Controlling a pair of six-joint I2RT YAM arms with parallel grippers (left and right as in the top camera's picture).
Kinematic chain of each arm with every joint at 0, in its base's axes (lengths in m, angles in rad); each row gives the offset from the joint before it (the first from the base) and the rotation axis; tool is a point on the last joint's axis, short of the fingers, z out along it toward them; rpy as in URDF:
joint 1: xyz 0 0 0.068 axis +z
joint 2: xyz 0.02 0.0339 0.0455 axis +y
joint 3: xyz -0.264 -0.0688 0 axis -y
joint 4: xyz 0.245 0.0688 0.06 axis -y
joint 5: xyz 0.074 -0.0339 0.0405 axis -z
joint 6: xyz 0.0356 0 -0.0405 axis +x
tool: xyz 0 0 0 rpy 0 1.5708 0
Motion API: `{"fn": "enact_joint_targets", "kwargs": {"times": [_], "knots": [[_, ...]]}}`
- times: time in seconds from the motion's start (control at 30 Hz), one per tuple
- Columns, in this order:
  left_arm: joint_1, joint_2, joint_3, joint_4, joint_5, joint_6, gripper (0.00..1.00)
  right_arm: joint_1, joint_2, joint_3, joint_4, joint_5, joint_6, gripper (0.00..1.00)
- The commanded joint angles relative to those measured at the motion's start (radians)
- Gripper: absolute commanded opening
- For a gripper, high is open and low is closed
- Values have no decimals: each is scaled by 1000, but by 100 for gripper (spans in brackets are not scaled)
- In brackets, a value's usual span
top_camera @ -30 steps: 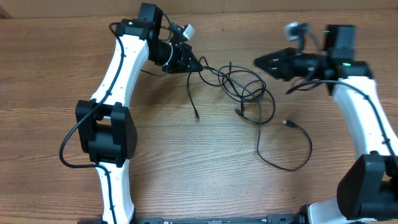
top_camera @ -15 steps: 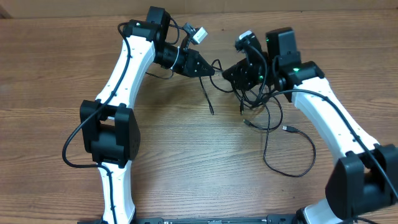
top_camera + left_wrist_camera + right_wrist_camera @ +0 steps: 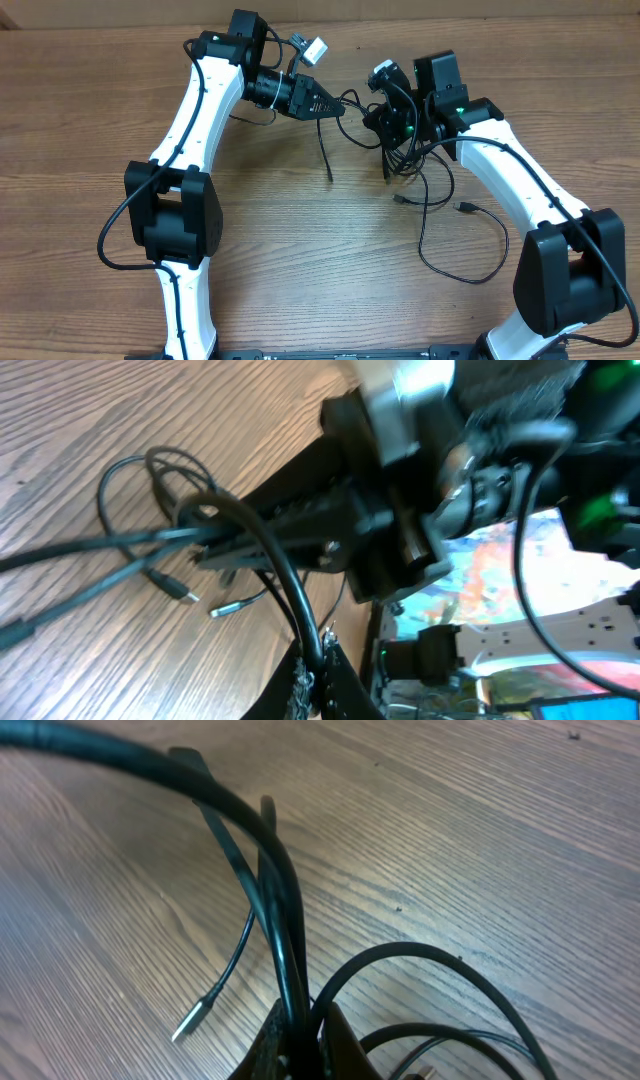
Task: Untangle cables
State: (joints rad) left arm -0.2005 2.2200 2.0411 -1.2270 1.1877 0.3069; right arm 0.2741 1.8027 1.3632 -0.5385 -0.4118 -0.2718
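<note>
The right gripper [image 3: 376,122] has swung in onto the knot since a second ago. It and the left gripper [image 3: 336,107] are each clamped on a strand of the cables [image 3: 282,920], likely to draw them apart. Below the right one, crossed loops trail over the table [image 3: 300,250] and may snag.

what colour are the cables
The cables are black; the right wrist view shows it best.
</note>
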Motion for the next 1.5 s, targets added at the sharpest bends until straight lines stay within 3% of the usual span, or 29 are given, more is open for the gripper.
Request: {"fn": "enact_joint_targets", "kwargs": {"times": [0.0, 0.3, 0.47, 0.57, 0.77, 0.97, 1.17, 1.47], "knots": [[5, -38, 16, -3, -121, -11, 4, -34, -47, 38, 18, -30, 117, 4], [2, -38, 16, 52, -651, -457, 4, -229, -181, 42, -51, -501, 123, 4], [-18, -38, 14, 25, -754, -493, 4, -344, -181, 42, 12, -676, 214, 4], [-31, -38, 14, -11, -735, -455, 4, -395, -181, 42, 39, -537, 286, 4], [-37, -38, 15, -86, -576, -239, 4, -417, -174, 42, -16, 165, 459, 4], [31, -54, 38, -116, -585, -240, 4, -428, -172, 39, -97, 536, 592, 4], [190, -131, 125, -111, -624, -298, 4, -487, -172, 37, -118, 674, 590, 4], [484, -255, 256, -92, -676, -436, 4, -620, -170, 37, -117, 681, 590, 4]]}}
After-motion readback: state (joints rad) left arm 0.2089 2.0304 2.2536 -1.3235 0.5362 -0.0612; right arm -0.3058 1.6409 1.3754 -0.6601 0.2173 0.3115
